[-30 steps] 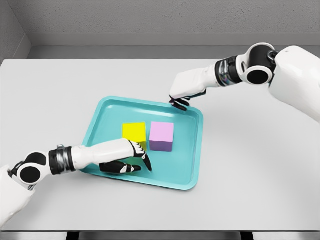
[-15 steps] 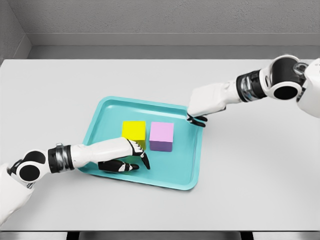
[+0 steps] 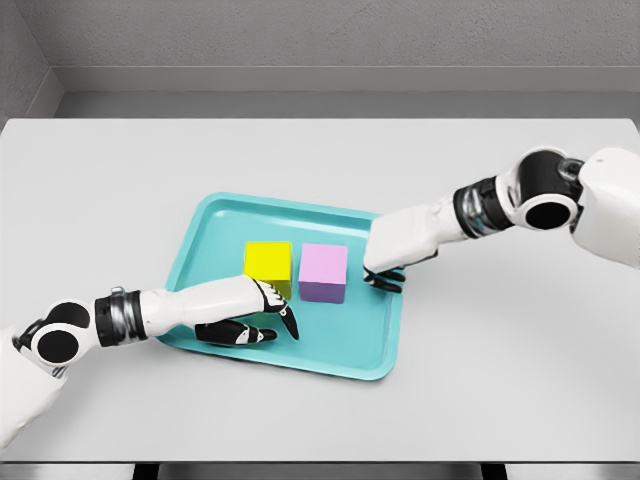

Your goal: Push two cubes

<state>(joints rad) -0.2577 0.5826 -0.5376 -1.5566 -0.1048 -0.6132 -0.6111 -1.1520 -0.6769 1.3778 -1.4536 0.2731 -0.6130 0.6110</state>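
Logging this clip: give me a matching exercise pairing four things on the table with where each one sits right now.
Things:
1. yellow cube
2. pink cube
3. left hand
4. right hand

Places:
A. at the teal plastic tray's right rim, to the right of the cubes
B. in the tray, the right one of the pair
C. over the tray's near left part, just in front of the left cube
D. in the tray, the left one of the pair

Pairs: 1-D, 2-B, 3-C, 4-A
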